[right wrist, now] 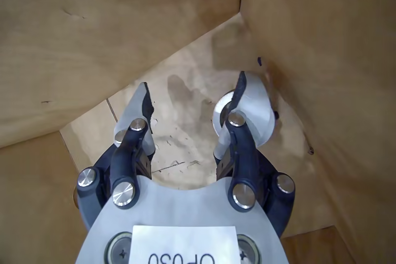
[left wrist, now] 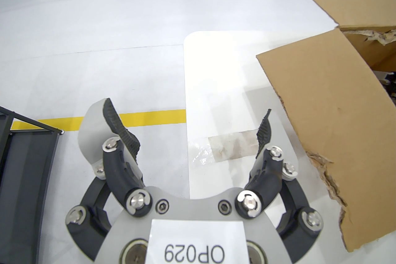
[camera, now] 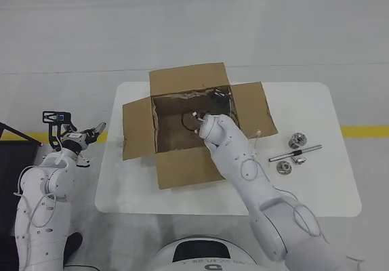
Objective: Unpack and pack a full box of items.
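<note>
- far left, the left pincer [left wrist: 188,116] is hanging released, pads apart and grasping nothing, just off the left edge of the desk [camera: 316,190].
- next along, the cardboard box [camera: 188,169] is sitting on the left half of the desk with all four flaps folded out.
- the right pincer [right wrist: 193,82] is reaching deep inside it, released and hovering above the bottom near a corner. a pale round metal piece [right wrist: 263,110] is lying just beside one finger, outside the gap as far as i can tell.
- over on the right of the desk, a few metal parts [camera: 295,153] are already lying out, so i'm judging this as unpacking, partly done.
- the next move is calling for a sideways shift to straddle that piece, then clenching without scraping the wall.
- on writing: a white printed tag [left wrist: 193,242] is riding upside down on each wrist plate, and i'm seeing no lettering on the cardboard.
</note>
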Controlling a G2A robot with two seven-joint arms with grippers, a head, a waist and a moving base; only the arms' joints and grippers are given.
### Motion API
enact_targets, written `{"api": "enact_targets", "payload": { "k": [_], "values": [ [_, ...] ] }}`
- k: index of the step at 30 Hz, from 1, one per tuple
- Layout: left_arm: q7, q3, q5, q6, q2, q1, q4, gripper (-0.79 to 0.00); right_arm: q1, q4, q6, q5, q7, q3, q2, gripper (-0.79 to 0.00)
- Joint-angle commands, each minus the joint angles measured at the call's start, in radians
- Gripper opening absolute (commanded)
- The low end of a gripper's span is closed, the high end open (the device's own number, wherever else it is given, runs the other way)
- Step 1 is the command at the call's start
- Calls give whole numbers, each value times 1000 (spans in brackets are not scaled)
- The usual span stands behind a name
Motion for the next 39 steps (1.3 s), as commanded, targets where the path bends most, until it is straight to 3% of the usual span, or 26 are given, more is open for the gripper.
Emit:
{"api": "enact_targets", "payload": {
  "k": [1,11,17,23,39],
  "values": [
    [0,0,0,0,0,0,0,0,-46,-82,-3,-26,28,-1,8,-437],
    [0,0,0,0,0,0,0,0,-338,-555,-62,-200,142,-17,53,-437],
    [0,0,0,0,0,0,0,0,-429,-684,9,-322,162,-49,62,-416],
    [0,0,0,0,0,0,0,0,-413,-657,73,-381,213,-67,60,-431],
    [0,0,0,0,0,0,0,0,-199,-352,225,-495,410,-152,23,-489]
  ]
}}
